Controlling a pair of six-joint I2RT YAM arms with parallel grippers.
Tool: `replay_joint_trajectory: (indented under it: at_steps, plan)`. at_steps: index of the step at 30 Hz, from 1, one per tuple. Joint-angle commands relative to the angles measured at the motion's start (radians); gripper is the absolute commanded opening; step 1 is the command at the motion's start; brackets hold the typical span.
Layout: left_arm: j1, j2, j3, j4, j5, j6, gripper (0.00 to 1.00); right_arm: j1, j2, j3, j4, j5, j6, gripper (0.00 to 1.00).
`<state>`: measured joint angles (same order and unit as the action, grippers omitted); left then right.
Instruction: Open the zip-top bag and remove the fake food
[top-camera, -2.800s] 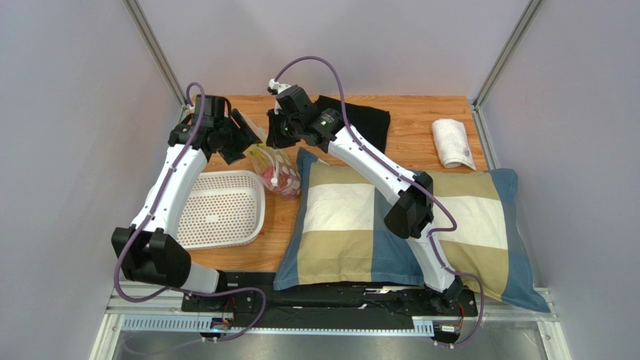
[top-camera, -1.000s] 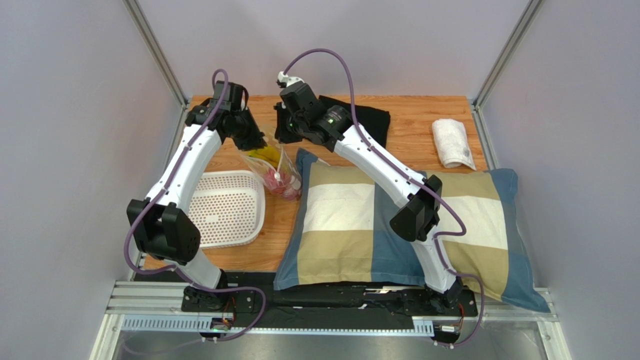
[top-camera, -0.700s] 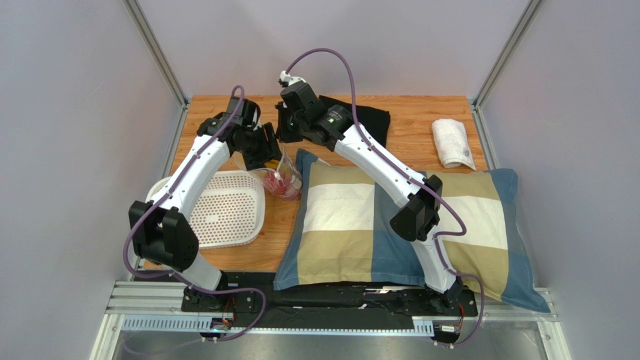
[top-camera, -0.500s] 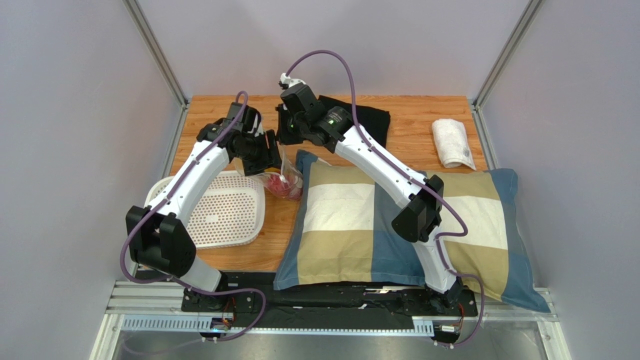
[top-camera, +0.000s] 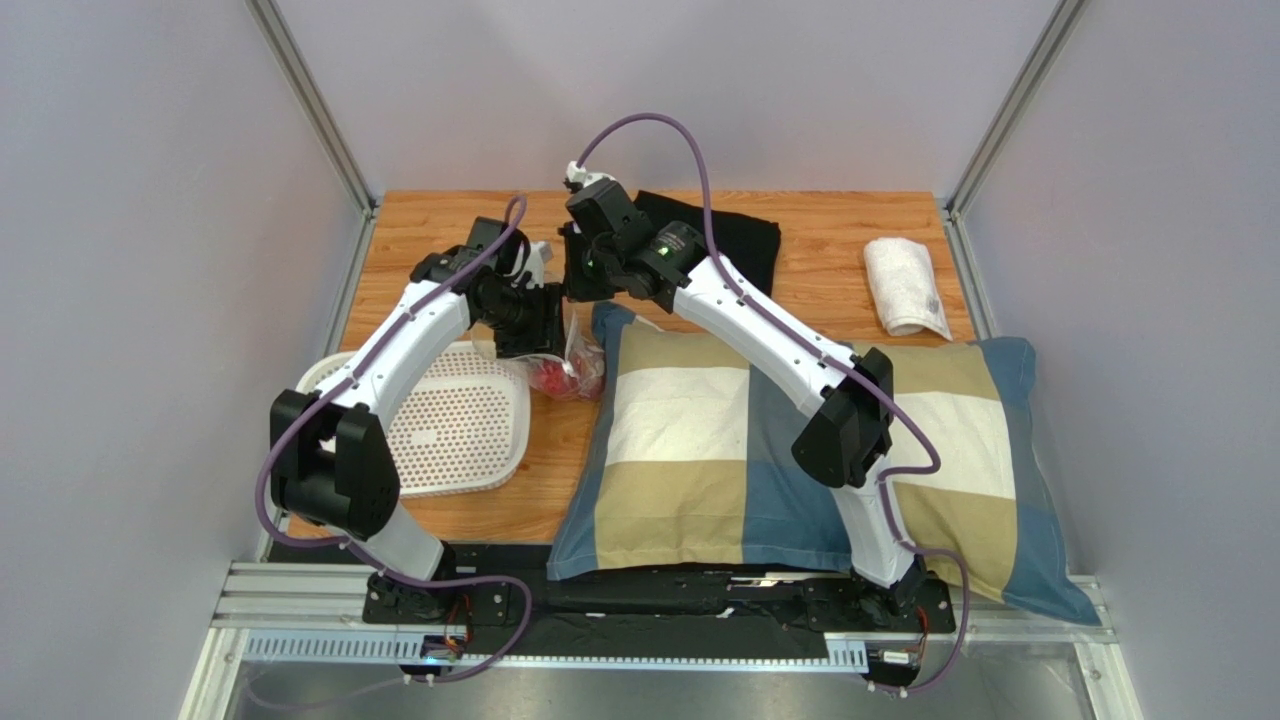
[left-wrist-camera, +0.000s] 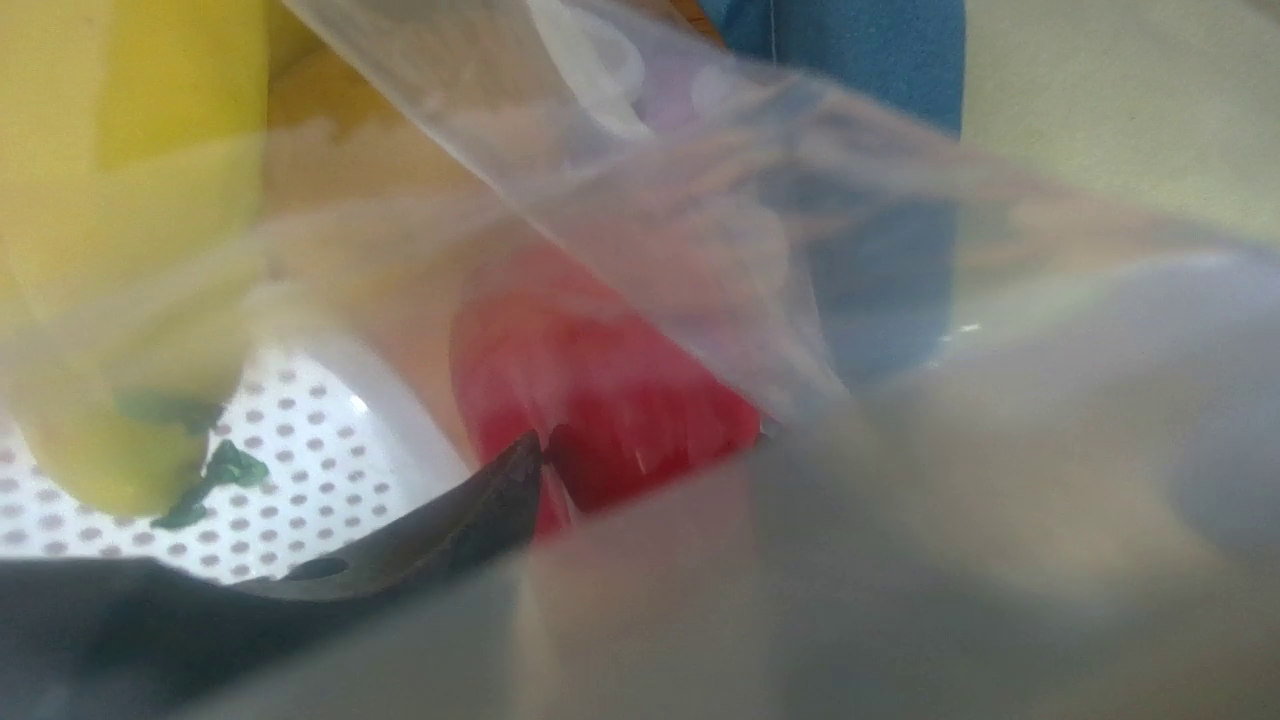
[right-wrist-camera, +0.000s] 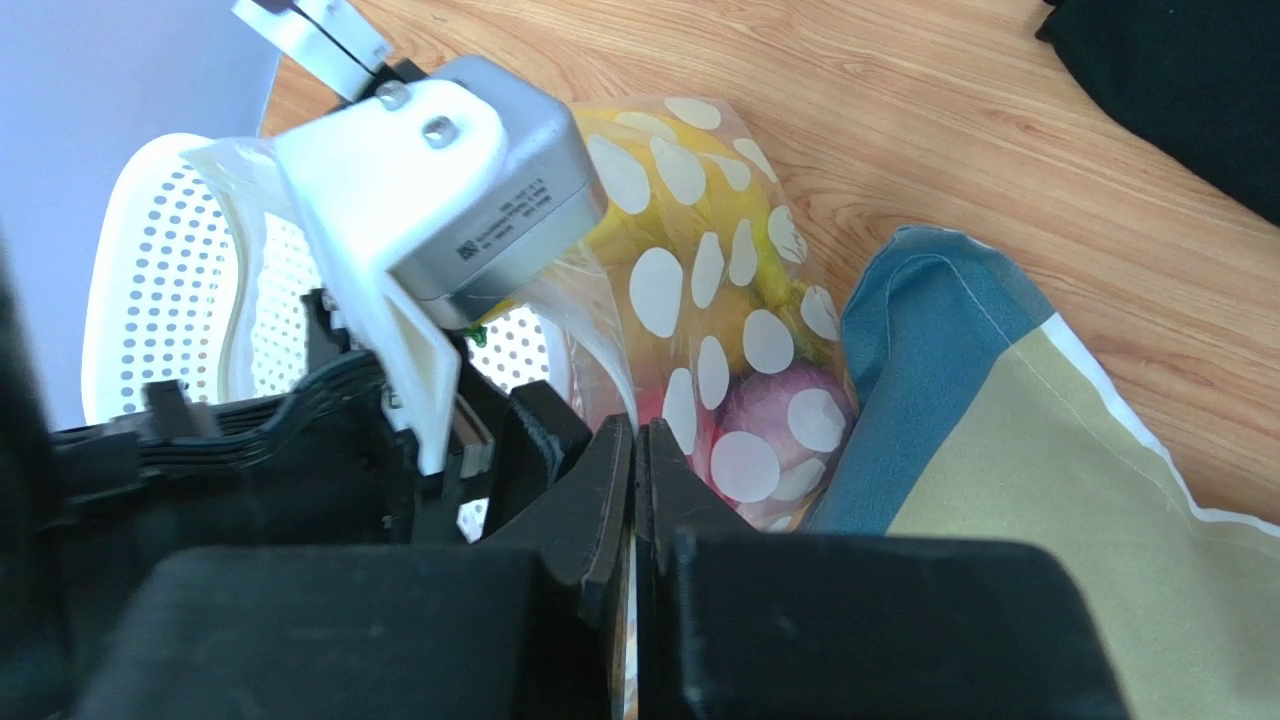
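Note:
The zip-top bag (top-camera: 573, 365) is clear with white round spots and hangs between the tray and the pillow. My right gripper (top-camera: 585, 281) is shut on its top edge, with thin film between the closed fingers in the right wrist view (right-wrist-camera: 634, 450). My left gripper (top-camera: 538, 330) reaches into the bag's mouth. In the left wrist view one black finger (left-wrist-camera: 451, 525) touches the red pepper (left-wrist-camera: 616, 390), with the yellow banana (left-wrist-camera: 135, 225) to its left; blurred film hides the other finger. The purplish onion (right-wrist-camera: 759, 428) shows through the bag (right-wrist-camera: 706, 285).
A white perforated tray (top-camera: 443, 420) lies left of the bag. A large patchwork pillow (top-camera: 781, 435) lies right of it and touches it. A folded black cloth (top-camera: 736, 240) lies behind the right gripper. A rolled white towel (top-camera: 906, 285) is at the back right.
My left gripper has swung right and down and gone into the bag's mouth. My right gripper keeps its hold and has shifted slightly right.

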<state>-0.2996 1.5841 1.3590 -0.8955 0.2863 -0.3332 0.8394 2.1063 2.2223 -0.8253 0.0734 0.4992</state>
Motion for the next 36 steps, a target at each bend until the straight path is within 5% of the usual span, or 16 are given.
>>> replay_joint_trajectory:
  at_steps: [1, 5, 14, 24, 30, 31, 32, 36]
  plan:
    - [-0.003, -0.07, -0.069, 0.099, 0.025, 0.066, 0.55, 0.003, -0.049, 0.069, 0.009, 0.003, -0.017, 0.0]
    - [-0.003, -0.102, -0.116, 0.162, 0.086, 0.091, 0.56, 0.0, -0.049, 0.086, 0.006, -0.018, -0.004, 0.0]
    - [-0.003, -0.05, -0.126, 0.084, 0.073, 0.21, 0.82, -0.016, -0.038, 0.074, 0.005, -0.052, 0.024, 0.0]
    - [-0.003, 0.051, -0.139, 0.131, 0.079, 0.181, 0.83, -0.023, -0.058, -0.012, 0.02, -0.046, 0.013, 0.0]
    - [-0.001, 0.031, -0.149, 0.19, 0.004, 0.152, 0.5, -0.023, -0.066, -0.041, 0.02, -0.049, 0.01, 0.0]
    - [-0.001, 0.015, -0.144, 0.194, -0.002, 0.151, 0.31, -0.023, -0.068, -0.047, 0.02, -0.05, 0.009, 0.0]
    - [-0.001, 0.004, -0.138, 0.19, -0.018, 0.151, 0.23, -0.023, -0.071, -0.052, 0.02, -0.053, 0.007, 0.0]
    - [-0.001, -0.067, -0.075, 0.164, -0.05, 0.14, 0.04, -0.023, -0.081, -0.067, 0.034, -0.055, -0.007, 0.0]
